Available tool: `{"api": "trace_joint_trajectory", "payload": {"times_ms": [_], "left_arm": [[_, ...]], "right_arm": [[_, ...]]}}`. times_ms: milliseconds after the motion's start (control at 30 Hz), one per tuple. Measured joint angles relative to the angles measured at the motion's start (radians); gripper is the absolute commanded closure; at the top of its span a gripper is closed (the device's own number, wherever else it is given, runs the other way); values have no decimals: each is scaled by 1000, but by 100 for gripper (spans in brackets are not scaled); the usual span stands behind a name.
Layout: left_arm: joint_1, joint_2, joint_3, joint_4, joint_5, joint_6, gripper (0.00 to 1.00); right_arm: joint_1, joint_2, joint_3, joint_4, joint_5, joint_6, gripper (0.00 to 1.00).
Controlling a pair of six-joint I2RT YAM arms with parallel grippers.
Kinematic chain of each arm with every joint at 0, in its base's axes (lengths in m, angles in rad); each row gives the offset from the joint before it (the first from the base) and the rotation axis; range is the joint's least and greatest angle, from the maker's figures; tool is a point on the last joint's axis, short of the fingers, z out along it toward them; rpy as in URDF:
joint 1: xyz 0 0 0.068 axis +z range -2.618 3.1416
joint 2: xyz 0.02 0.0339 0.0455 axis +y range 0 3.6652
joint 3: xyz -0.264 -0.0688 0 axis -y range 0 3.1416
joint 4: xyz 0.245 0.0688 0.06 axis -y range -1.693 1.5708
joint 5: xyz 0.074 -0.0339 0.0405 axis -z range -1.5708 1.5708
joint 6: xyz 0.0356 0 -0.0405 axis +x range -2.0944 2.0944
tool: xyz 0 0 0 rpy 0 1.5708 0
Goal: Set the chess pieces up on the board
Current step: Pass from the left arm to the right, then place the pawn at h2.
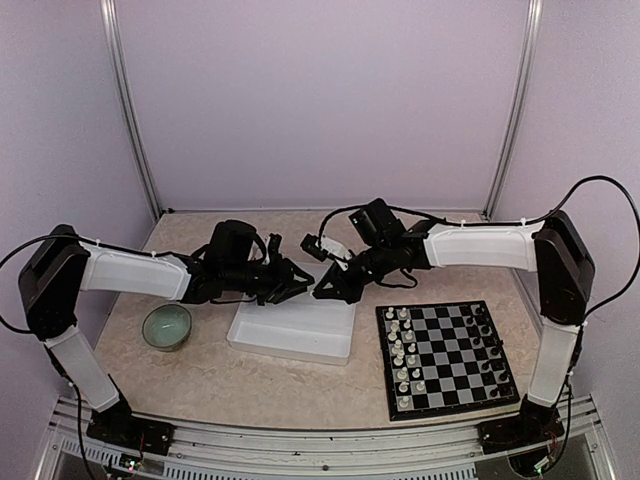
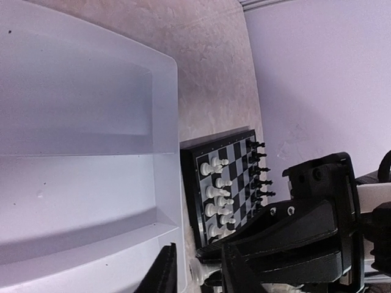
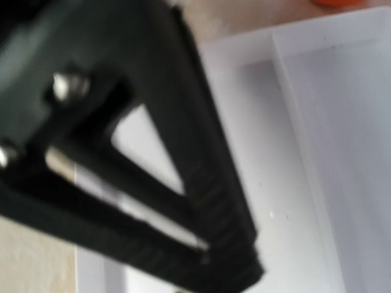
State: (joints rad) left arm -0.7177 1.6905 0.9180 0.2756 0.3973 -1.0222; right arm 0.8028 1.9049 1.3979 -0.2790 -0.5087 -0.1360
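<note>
Chess pieces (image 2: 218, 196), board (image 2: 236, 177) — left wrist view; right wrist sees tray (image 3: 348, 152).

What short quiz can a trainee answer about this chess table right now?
1. True or false: the green bowl stands on the board.
2. Which chess pieces line the board's right side in the top view? A white, B black.
3. Fill in: the left gripper and the right gripper hang over the white ____.
Key: 1 false; 2 B; 3 tray.
</note>
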Motion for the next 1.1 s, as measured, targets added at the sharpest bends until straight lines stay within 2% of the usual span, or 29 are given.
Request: {"api": "trace_joint_trajectory", "payload": {"times_ms": [167, 367, 633, 867, 1100], "left_arm": [[2, -2, 111, -162, -73, 130, 56], [10, -43, 227, -333, -243, 329, 55], [22, -67, 242, -455, -407, 478, 55], [31, -76, 243, -507, -473, 520, 55], [34, -83, 243, -550, -505, 529, 55]], "right_arm": [[-4, -90, -26, -97, 39, -117, 100], [-36, -381, -168, -240, 91, -364, 100], [-106, -640, -382, -499, 166, -640, 100], [-71, -721, -523, -693, 189, -768, 100], [16, -711, -533, -765, 163, -803, 100]]}}
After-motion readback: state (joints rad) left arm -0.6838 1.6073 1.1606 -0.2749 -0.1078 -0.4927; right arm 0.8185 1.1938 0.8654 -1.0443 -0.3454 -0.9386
